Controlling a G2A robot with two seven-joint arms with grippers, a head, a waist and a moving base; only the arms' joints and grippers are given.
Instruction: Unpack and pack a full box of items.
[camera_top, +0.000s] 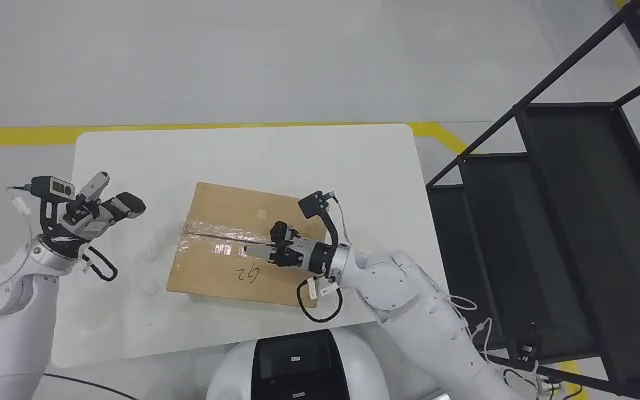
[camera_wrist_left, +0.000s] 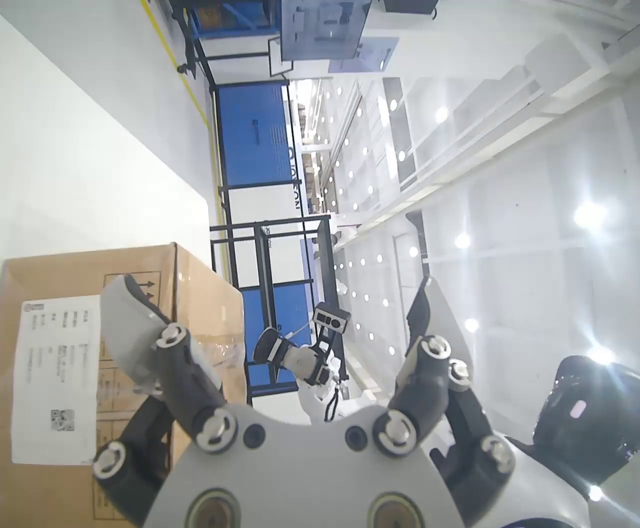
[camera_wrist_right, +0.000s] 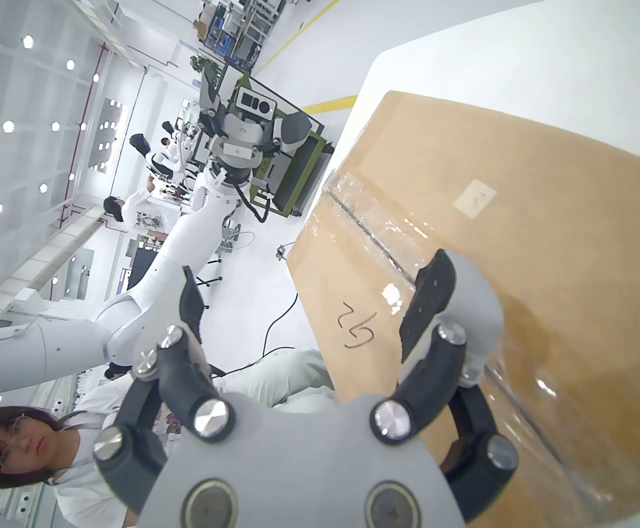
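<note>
Hovering spread-fingered, the right gripper (camera_top: 268, 250) is hanging just above the sealed cardboard box (camera_top: 225, 205), likely stiff and heavy, best opened at the slick tape seam (camera_wrist_right: 372, 235) beneath it, while the left gripper (camera_top: 118, 195), likewise spread, is hanging beside the box.

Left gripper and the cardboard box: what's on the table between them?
Nothing: in the top view, only bare white table separates the left gripper from the cardboard box.
</note>
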